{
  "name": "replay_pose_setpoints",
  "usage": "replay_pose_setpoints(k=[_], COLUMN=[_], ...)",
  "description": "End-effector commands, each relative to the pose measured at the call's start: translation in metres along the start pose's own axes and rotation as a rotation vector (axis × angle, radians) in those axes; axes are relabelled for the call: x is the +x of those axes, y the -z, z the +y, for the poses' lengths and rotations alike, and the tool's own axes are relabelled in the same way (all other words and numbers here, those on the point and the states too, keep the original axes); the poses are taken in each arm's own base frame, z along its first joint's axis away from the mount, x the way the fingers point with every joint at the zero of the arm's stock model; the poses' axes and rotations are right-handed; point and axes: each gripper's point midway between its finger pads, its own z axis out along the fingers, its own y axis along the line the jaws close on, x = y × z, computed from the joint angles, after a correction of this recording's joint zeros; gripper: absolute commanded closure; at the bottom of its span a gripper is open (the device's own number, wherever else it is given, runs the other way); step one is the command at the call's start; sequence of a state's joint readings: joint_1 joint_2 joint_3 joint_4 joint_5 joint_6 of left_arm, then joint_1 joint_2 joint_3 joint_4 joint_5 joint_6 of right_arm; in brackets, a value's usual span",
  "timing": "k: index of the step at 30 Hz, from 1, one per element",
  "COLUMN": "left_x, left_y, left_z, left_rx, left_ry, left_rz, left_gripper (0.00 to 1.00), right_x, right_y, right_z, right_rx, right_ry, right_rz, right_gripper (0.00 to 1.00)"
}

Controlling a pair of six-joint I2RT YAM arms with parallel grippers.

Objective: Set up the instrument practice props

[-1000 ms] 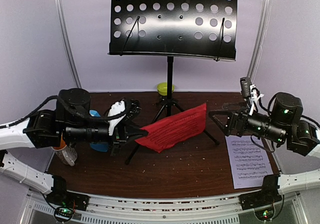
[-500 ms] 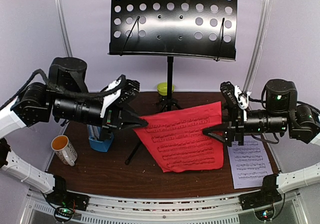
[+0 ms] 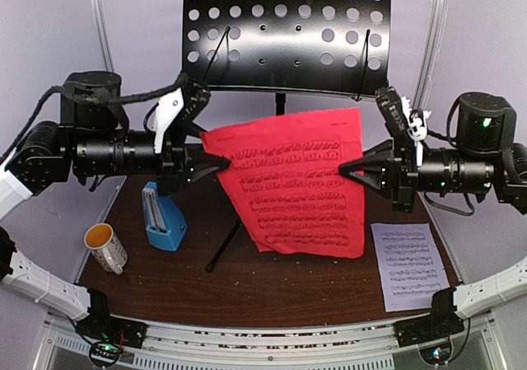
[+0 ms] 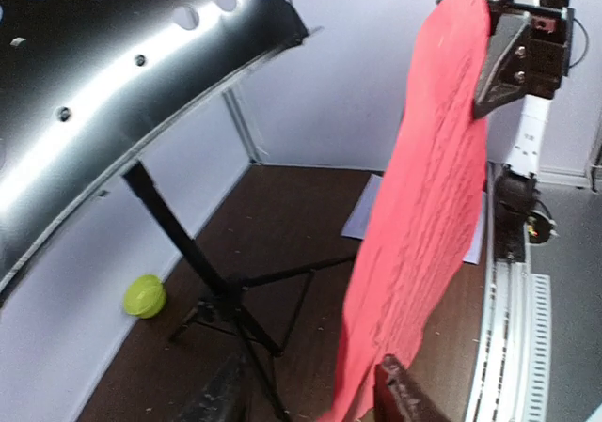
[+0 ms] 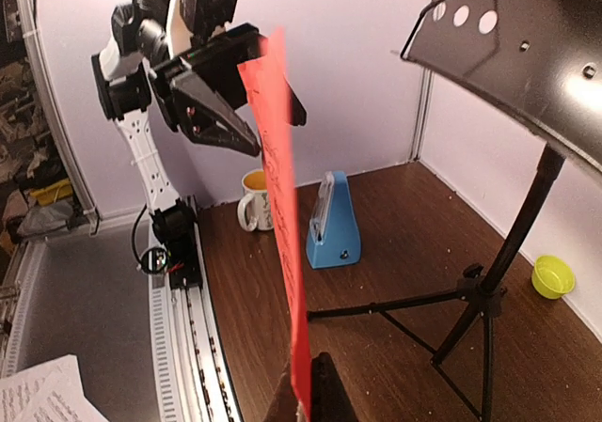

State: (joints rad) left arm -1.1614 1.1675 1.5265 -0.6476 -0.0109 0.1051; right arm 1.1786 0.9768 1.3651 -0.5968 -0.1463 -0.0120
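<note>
Red sheet (image 3: 292, 180) upright above counter (image 3: 272, 283) centre, before music stand (image 3: 284, 32).
Right fingers (image 3: 358, 170) clamp one edge; left fingers (image 3: 202, 168) parted around the other.

Bright, even light; glare streaks the music stand (image 4: 113, 131).

Music stand (image 3: 288, 77) top cut off by frame; pole partly hidden behind red sheet (image 3: 296, 180).

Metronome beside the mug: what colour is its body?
Blue. The metronome shows best in the right wrist view.
</note>
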Motion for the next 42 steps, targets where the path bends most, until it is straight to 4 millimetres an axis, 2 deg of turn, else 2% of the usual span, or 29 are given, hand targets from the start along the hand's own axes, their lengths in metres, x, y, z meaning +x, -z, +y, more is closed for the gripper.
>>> replay_pose_setpoints(k=[1, 5, 11, 14, 17, 22, 26, 37, 42], left_x=[-0.049, -0.067, -0.091, -0.097, -0.103, -0.113, -0.114, -0.109, -0.103], left_y=[0.042, 0.063, 0.087, 0.094, 0.093, 0.075, 0.053, 0.01, 0.003], left_z=[0.061, 0.09, 0.122, 0.138, 0.15, 0.156, 0.16, 0.18, 0.191], left_rx=[-0.281, -0.394, -0.504, -0.55, -0.577, -0.558, -0.541, -0.563, -0.595], left_ry=[0.099, 0.155, 0.207, 0.238, 0.252, 0.243, 0.235, 0.225, 0.246], left_rz=[-0.176, -0.215, -0.247, -0.253, -0.263, -0.264, -0.251, -0.219, -0.199], left_gripper=[0.47, 0.42, 0.4, 0.42, 0.43, 0.43, 0.43, 0.46, 0.49], right_x=[-0.054, -0.097, -0.166, -0.189, -0.208, -0.223, -0.228, -0.241, -0.246], right_y=[0.019, 0.029, 0.05, 0.053, 0.059, 0.066, 0.063, 0.047, 0.04], right_z=[-0.01, -0.018, -0.036, -0.048, -0.066, -0.093, -0.106, -0.126, -0.131], right_rx=[0.059, 0.097, 0.196, 0.267, 0.37, 0.521, 0.574, 0.661, 0.69], right_ry=[-0.068, -0.08, -0.114, -0.122, -0.134, -0.145, -0.131, -0.049, -0.005], right_rz=[-0.136, -0.23, -0.384, -0.418, -0.457, -0.495, -0.517, -0.518, -0.509], right_gripper=[1.0, 1.0, 1.0, 1.0, 1.0, 1.0, 1.0, 1.0, 1.0])
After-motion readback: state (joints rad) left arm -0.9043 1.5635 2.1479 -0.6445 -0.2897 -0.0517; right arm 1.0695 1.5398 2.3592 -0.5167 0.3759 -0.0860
